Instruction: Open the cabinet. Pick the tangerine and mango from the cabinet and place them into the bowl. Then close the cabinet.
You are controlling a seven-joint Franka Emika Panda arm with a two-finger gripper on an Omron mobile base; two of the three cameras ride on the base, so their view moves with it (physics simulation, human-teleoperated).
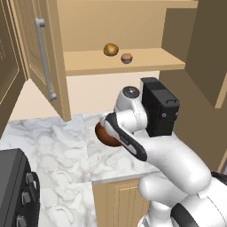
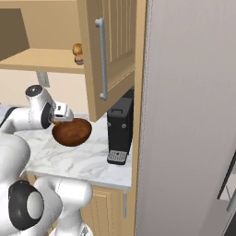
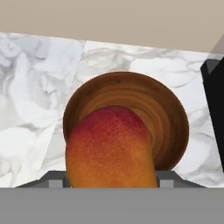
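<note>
Up on the wall, the cabinet (image 1: 124, 62) stands with both doors swung wide, the left door (image 1: 42, 57) showing its long silver handle (image 1: 44, 60) in the left base view and the right door (image 2: 113, 55) hanging forward in the right base view. On its shelf sit two small round fruits near each other but apart: a yellowish one (image 1: 111, 49) and a smaller reddish-orange one (image 1: 127, 58) just to its right. Down below, the bowl (image 3: 127, 120) rests on the marble counter (image 1: 57, 146), with a tall black appliance (image 2: 120, 133) standing beside it on the side toward the grey wall panel. In the hand view the mango (image 3: 111, 148), red at its far end and orange nearer the camera, sits between the two finger tips and hangs directly over the bowl's hollow, its red tip above the middle of the bowl; whether it touches the wood cannot be told. The gripper (image 3: 111, 177) has its jaws spread about as wide as the fruit and pinching it from both sides, the tips just visible at either flank. From the right base view the hand (image 2: 62, 115) points down right at the bowl's far left rim. A dark appliance with knobs (image 1: 17, 190) sits at the counter's left end.
</note>
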